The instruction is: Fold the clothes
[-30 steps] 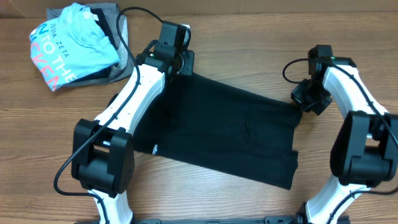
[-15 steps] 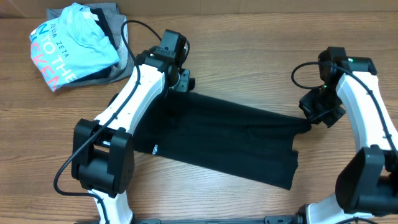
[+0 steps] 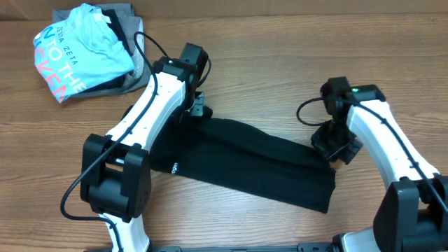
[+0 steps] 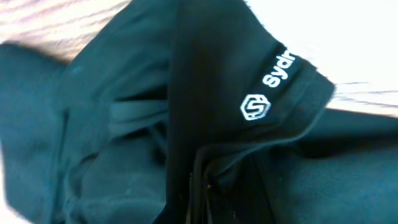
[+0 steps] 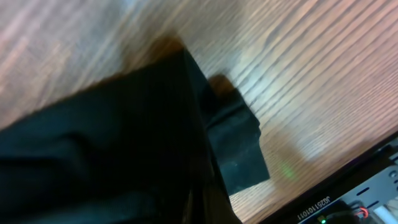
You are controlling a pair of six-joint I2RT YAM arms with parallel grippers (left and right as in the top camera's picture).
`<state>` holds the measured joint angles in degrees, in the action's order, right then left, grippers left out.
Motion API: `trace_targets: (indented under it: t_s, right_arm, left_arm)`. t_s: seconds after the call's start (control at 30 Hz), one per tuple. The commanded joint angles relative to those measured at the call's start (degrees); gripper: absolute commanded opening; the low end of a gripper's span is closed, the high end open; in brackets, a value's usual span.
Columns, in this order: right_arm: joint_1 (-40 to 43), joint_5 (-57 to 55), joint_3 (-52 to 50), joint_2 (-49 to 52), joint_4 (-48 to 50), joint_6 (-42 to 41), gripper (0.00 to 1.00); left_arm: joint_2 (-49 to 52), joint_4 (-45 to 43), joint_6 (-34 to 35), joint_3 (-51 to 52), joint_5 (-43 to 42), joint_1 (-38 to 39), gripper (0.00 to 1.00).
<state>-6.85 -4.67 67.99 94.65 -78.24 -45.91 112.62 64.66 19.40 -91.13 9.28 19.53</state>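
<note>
Across the middle of the tabletop [image 3: 273, 56] lies the black T-shirt [image 3: 245, 164], a long slanted band with its far edge lifted and doubled toward the near hem. Both the left pincer [image 3: 198, 110] and the right pincer [image 3: 337, 152] are pressed together on the cloth, one at each end of that edge, so the lengthwise fold looks about half carried over. The next move calls for laying the edge level along the near hem, both ends together, before letting go. The fabric is soft and limp, bunching in creases; a white logo [image 4: 255, 107] shows near the sleeve hem
</note>
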Motion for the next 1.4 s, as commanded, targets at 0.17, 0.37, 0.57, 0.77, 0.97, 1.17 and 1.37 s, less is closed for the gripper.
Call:
trace_targets:
  t_s: [0.17, 0.37, 0.57, 0.77, 0.97, 1.17, 1.37]
  right_arm:
    - [-0.7, -0.85, -5.03, -1.29, 0.13, -2.23, 0.04]
    - [-0.72, -0.63, -9.01, -1.29, 3.28, -2.29, 0.04]
    - [-0.72, -0.61, -9.49, -1.29, 3.23, -0.33, 0.1]
    - [-0.7, -0.66, -9.49, -1.29, 3.85, 2.89, 0.57]
    - [-0.7, -0.66, -9.49, -1.29, 4.28, 2.89, 0.9]
    - [-0.7, -0.63, -9.49, -1.29, 5.86, 2.89, 0.93]
    - [-0.7, -0.66, -9.49, -1.27, 6.34, 2.91, 0.94]
  left_arm:
    - [-3.15, 10.01, 6.67, -0.61, 4.85, -0.07, 0.04]
    - [-3.15, 12.07, 6.97, -0.39, 4.79, -0.04, 0.26]
    - [-3.13, 14.64, 6.97, 1.09, 4.15, -0.04, 0.33]
    - [-3.13, 14.58, 6.34, 2.54, 2.47, -0.07, 0.52]
    - [-3.13, 12.35, 5.64, 2.54, 2.49, -0.07, 0.82]
    - [-3.13, 1.18, -5.62, 2.54, -6.8, -0.04, 0.86]
    - [-2.89, -3.72, -11.87, 2.54, -11.89, 0.02, 0.86]
